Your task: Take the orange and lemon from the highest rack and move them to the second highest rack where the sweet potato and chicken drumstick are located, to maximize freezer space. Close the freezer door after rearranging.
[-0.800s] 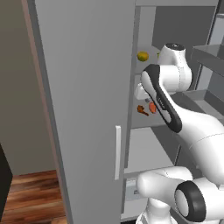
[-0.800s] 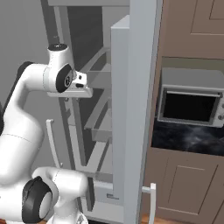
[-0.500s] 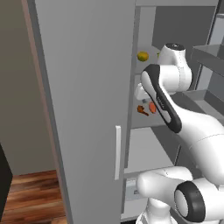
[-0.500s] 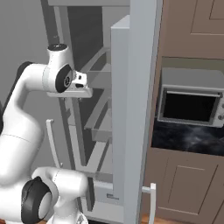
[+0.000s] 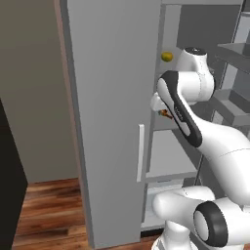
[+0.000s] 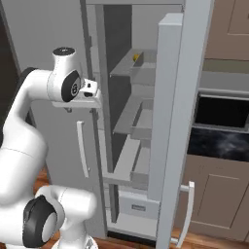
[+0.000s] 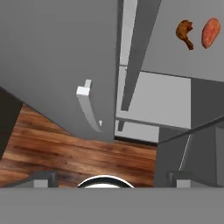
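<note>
Freezer door (image 5: 112, 97) swung wide on the right, so the racks are reachable. Next, the lemon (image 5: 167, 56) sits up on the highest rack (image 6: 127, 69); I can't make out the orange. Drumstick (image 7: 185, 33) and sweet potato (image 7: 210, 32) lie side by side below. The tool (image 7: 109, 177) hangs empty, fingers apart, ready to reach.

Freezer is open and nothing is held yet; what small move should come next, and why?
Probably raise the hand and tilt it up toward the highest rack. The gripper is open and empty, looking down past the drumstick and sweet potato at the floor, while a yellow fruit, lemon or orange I cannot tell, waits above on that rack.
</note>
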Controlling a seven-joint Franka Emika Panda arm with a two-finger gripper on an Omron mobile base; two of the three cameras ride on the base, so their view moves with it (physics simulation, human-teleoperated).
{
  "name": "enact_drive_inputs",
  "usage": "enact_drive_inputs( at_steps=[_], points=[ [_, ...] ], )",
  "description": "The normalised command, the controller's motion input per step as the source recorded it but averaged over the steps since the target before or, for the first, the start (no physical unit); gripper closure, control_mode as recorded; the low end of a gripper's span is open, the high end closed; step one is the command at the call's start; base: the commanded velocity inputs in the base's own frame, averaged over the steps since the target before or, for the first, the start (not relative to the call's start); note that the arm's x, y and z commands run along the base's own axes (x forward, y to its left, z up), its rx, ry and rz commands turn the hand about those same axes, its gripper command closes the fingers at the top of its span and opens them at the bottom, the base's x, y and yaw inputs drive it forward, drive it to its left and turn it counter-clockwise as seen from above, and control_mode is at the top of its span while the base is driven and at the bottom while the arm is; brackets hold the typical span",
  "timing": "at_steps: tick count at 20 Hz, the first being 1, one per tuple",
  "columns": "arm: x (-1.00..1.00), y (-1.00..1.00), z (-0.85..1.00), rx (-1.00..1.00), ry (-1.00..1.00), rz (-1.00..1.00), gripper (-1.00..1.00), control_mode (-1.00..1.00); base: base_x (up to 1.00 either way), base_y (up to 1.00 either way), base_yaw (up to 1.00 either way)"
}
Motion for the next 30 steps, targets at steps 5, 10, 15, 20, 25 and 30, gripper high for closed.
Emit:
enact_drive_inputs(
  at_steps=[5, 10, 15, 20, 25, 30],
  points=[
    [0.0, 0.0, 0.0, 0.0, 0.0, 0.0, -1.0, 1.0, -0.05, 0.23, -0.36],
    [0.0, 0.0, 0.0, 0.0, 0.0, 0.0, -1.0, 1.0, 0.19, 0.32, -0.45],
    [0.0, 0.0, 0.0, 0.0, 0.0, 0.0, -1.0, 1.0, 0.33, 0.3, -0.28],
    [0.0, 0.0, 0.0, 0.0, 0.0, 0.0, -1.0, 1.0, 0.52, 0.22, -0.28],
    [0.0, 0.0, 0.0, 0.0, 0.0, 0.0, -1.0, 1.0, 0.6, 0.07, -0.28],
    [0.0, 0.0, 0.0, 0.0, 0.0, 0.0, -1.0, 1.0, 0.39, 0.08, -0.32]
  ],
)
